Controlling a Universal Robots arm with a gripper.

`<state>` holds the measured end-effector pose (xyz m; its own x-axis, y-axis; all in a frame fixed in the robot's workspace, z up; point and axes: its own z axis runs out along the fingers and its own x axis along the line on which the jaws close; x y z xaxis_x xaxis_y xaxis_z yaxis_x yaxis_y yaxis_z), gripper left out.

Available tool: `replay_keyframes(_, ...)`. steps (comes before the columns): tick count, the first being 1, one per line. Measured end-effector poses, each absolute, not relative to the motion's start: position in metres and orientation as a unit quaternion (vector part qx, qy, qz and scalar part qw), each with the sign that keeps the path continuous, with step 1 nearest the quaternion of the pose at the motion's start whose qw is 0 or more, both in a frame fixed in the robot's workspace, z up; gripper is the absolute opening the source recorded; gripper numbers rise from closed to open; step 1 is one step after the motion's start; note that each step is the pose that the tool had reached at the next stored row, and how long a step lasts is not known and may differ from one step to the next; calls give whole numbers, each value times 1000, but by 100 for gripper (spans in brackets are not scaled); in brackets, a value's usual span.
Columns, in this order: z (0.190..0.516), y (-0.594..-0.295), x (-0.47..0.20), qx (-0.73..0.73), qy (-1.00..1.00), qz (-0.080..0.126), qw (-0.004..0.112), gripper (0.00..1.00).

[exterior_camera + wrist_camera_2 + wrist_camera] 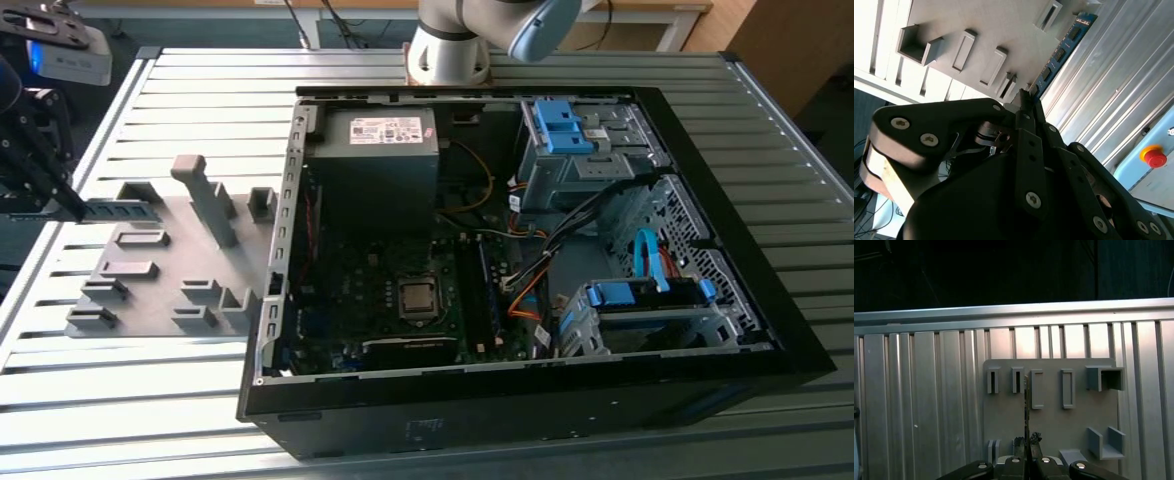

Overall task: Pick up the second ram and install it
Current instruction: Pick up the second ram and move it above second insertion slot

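Ram [120, 210] is pinched near its middle in the gripper [74, 208], at the exterior view's far left, over the far corner of the grey holder plate [147, 300]. The stick lies level, one end pointing right toward the case [534, 410]. The gripper is closed down to the board's thickness and has nothing else in its grip.

In the second wrist view, the ram [1059, 52] runs straight out from the fingertips [1025, 104]. It is blue with a row of black chips and a blue-white label at the far end. In the first wrist view, the ram [1026, 400] shows edge-on as a thin line over the plate [1054, 425], between two of its slots. It hangs clear of the plate.

The case lies on its side, open, on the ribbed metal table [134, 420], just right of the plate. Inside it:
- the power supply [380, 135] at the far left
- the CPU socket [418, 298] mid-board
- blue drive brackets [561, 125] to the right
- orange and blue cables between them

The arm base [447, 50] stands at the far side of the case. A red button [1154, 156] sits on a pale box beyond the table edge.
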<state>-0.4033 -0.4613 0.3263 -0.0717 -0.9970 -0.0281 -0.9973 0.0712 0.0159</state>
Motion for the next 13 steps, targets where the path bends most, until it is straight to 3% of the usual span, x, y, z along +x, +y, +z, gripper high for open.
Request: replay_keyframes(13,330,-461,-403,-681,732,15,5,14)
